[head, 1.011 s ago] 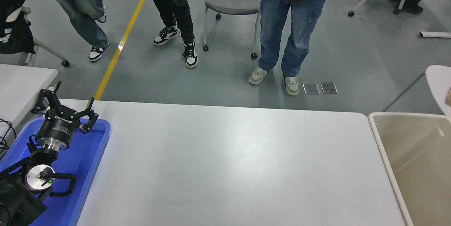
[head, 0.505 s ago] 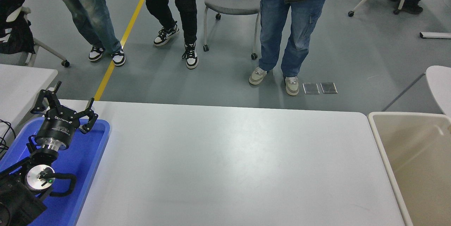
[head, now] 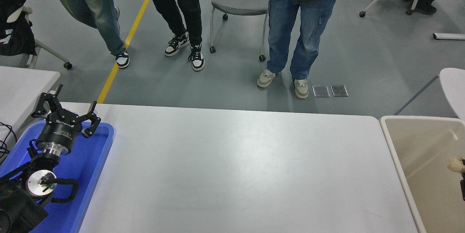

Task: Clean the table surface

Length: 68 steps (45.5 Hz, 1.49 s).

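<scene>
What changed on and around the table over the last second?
At the right edge, over the beige bin, a small pale object and a dark part below it have come into view. The person in light jeans stepped rightward. The left gripper stayed open over the blue tray; the table surface is unchanged.

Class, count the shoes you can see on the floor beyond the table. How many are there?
6, perhaps more hidden: one at the yellow line, a black-and-white pair, a beige pair, and one dark shoe top right.
</scene>
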{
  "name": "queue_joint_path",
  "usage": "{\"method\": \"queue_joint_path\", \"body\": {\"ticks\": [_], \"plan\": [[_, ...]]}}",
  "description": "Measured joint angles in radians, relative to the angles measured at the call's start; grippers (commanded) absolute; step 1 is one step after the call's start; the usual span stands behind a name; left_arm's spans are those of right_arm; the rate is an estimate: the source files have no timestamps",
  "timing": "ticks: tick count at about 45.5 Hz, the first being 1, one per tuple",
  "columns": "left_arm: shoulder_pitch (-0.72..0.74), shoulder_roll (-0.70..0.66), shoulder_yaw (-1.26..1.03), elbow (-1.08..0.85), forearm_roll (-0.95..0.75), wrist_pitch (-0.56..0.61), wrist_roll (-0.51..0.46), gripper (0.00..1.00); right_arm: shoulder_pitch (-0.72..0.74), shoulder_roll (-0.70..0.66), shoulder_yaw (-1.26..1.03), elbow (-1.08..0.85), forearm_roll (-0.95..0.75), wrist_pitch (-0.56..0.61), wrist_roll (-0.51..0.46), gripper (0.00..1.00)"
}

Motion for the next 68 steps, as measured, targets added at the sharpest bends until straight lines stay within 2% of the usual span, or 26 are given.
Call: {"method": "queue_joint_path", "body": {"ticks": [23,32,50,57,68], "plan": [[0.0,0.0,0.0,0.0,0.0,0.0,0.0,1.0,-0.012,-0.001,0.018,-0.012,0.001,-0.006,-0.003,1.0],[0.0,0.0,0.0,0.0,0.0,0.0,0.0,1.0,-0.008,-0.005,0.091,0.017,0.003,-0.003,0.001,1.0],[0.0,0.0,0.0,0.0,0.0,0.001,0.0,1.0,-0.005,-0.086,0.347,0.376,-0.022,-0.002,0.006,1.0],[0.0,0.0,0.0,0.0,0.0,0.001,0.0,1.0,0.0,-0.018,0.493,0.482,-0.103,-0.01,0.013,1.0],[0.0,0.0,0.0,0.0,0.0,0.0,0.0,1.0,0.006,0.158,0.756,0.547,-0.339,-0.033,0.046,1.0]]}}
